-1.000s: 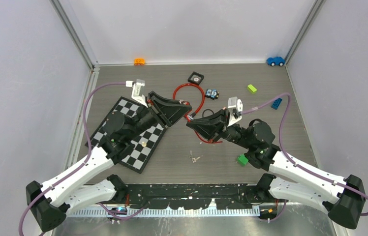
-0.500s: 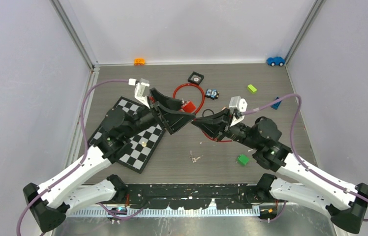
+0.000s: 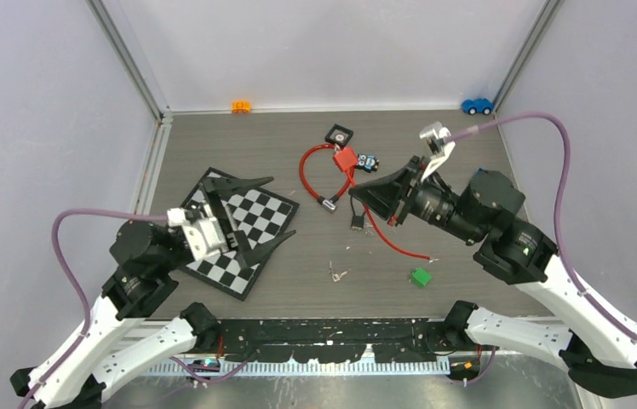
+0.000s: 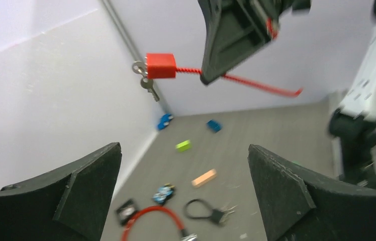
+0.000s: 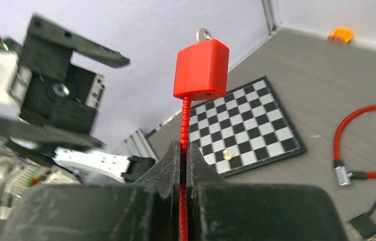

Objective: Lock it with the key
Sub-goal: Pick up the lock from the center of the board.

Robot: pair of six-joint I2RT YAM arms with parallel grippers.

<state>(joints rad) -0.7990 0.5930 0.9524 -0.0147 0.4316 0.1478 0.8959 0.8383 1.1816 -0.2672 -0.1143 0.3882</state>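
The red lock (image 5: pixel 201 70) hangs in the air on its beaded red cable (image 5: pixel 185 118), and my right gripper (image 5: pixel 183 145) is shut on that cable just below the lock body. A key (image 4: pixel 139 68) sticks out of the lock's far end with a second key (image 4: pixel 150 89) dangling from it. From above, the lock (image 3: pixel 346 159) sits off the tip of the right gripper (image 3: pixel 359 189) with the cable tail sticking out in the air. My left gripper (image 3: pixel 255 213) is open over the chessboard (image 3: pixel 264 209), well away from the lock, with nothing between its fingers (image 4: pixel 95 175).
A red cable loop (image 3: pixel 307 166) and a black loop with keys (image 4: pixel 211 211) lie on the table. Loose keys (image 3: pixel 337 274), a green block (image 3: pixel 420 276), a black square piece (image 3: pixel 339 135), a small blue toy (image 3: pixel 367 160), an orange brick (image 3: pixel 241 106) and a blue car (image 3: pixel 476 106) are scattered around.
My left gripper opened, let go at the lock and drew back to the near left over the chessboard. The right gripper carried the lock up and toward the back right.
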